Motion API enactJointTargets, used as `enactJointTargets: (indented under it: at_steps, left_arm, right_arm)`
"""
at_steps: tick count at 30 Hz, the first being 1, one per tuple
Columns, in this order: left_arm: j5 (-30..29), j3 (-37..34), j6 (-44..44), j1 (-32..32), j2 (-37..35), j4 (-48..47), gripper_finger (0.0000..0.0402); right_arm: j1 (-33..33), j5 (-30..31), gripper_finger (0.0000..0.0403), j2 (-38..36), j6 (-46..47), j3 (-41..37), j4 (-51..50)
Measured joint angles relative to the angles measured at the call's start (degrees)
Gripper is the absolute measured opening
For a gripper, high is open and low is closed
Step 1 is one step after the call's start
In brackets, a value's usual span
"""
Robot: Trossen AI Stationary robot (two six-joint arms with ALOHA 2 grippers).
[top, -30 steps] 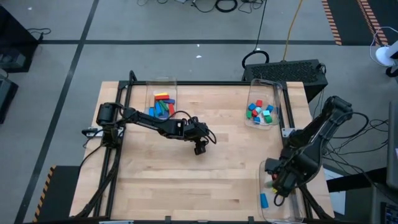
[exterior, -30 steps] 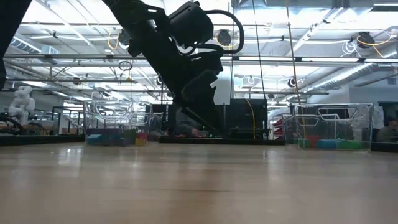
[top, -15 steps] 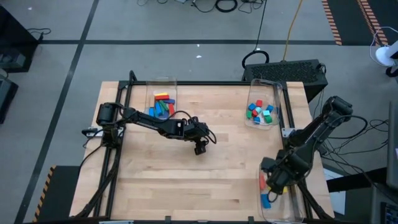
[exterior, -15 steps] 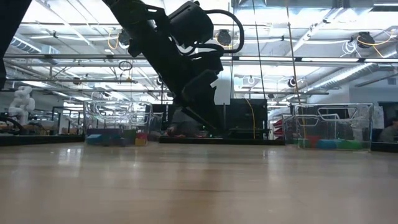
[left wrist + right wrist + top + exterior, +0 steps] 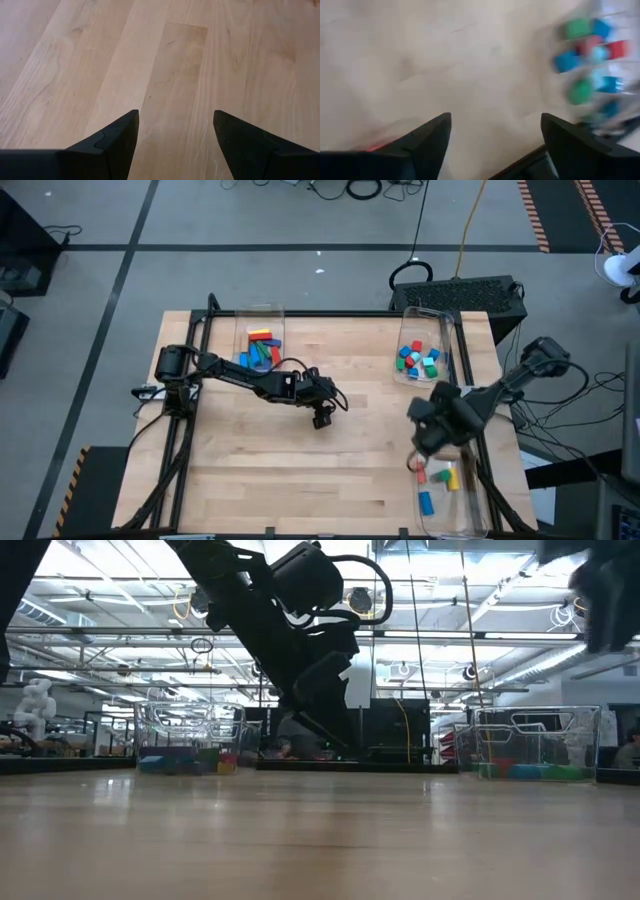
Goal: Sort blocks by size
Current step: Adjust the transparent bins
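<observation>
Currently all blocks sit in three clear bins: far left bin point(image 5: 262, 340), far right bin point(image 5: 424, 345), near right bin point(image 5: 452, 492). Left pincer point(image 5: 321, 418) hangs mid-worktop point(image 5: 300, 470), fingers spread, nothing between them. Right pincer point(image 5: 425, 430) is above the near right bin's far end, spread, empty.

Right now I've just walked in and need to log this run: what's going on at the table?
The right robot arm is moving between clear bins of blocks while the left arm stays still. The right gripper is open and empty, above the table's right edge between the near-right bin, which holds red, yellow and blue blocks, and the far-right bin of small cubes. The left gripper hangs open and empty over bare table at centre. A third bin at far left holds longer blocks.
</observation>
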Motion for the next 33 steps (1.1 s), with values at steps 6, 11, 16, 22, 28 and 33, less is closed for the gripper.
enactJointTargets:
  at_steps: [6, 11, 16, 22, 28, 33]
  left_arm:
    - [0.00, 0.02, 0.00, 0.00, 0.00, -0.17, 0.0258]
    - [-0.61, 0.02, -0.01, 0.00, 0.00, -1.25, 0.0258]
    - [-0.63, 0.02, 0.00, 0.00, 0.00, -1.99, 0.0258]
    - [-0.63, 0.02, 0.02, 0.00, 0.00, -1.95, 0.0258]
    - [-0.63, 0.02, 0.05, 0.00, 0.00, -1.95, 0.0258]
    - [-0.63, 0.02, 0.07, 0.00, 0.00, -2.02, 0.0258]
  right_arm:
    - [-11.13, -1.97, 0.0243, 0.00, -5.66, -4.54, 2.73]
    - [-20.58, -4.78, 0.0185, 0.00, -10.98, -10.23, 4.72]
    - [-29.32, -4.90, 0.0120, 0.00, -15.76, -13.33, 4.62]
    - [-38.15, -4.56, 0.0051, 0.00, -18.74, -15.93, 4.88]
    - [-44.83, 2.39, 0.0013, 0.00, -18.85, -17.37, 4.27]
    - [-49.62, 7.21, 0.0001, 0.00, -19.84, -17.37, 3.95]
